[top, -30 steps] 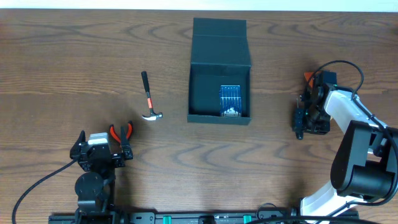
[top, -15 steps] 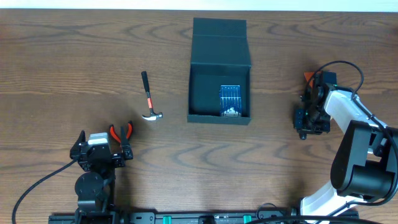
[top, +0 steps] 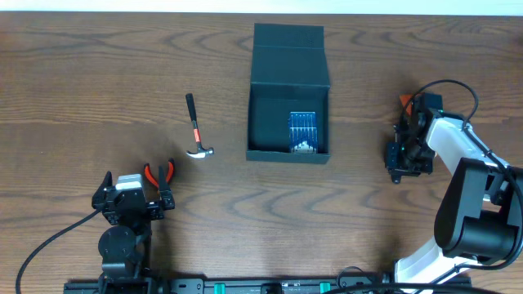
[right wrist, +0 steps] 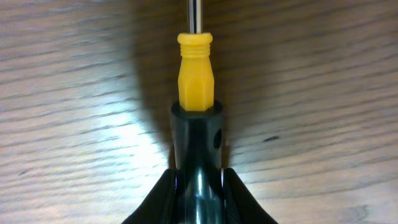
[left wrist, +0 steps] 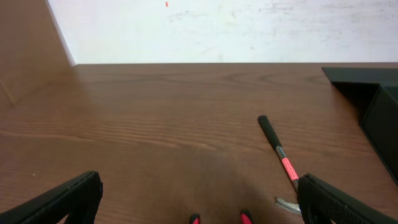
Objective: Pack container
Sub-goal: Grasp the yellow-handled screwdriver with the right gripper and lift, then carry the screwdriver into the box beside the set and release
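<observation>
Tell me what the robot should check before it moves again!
1. Container lid open: ok.
2. Free room inside, beside the blue bit case: ok.
3. Right pincer closed round the screwdriver handle: ok, both fingers hug it.
4. Screwdriver lifted off the table: cannot tell.
5. Left pincer open and away from the container: ok.
6. Hammer out of the right arm's path: ok.
</observation>
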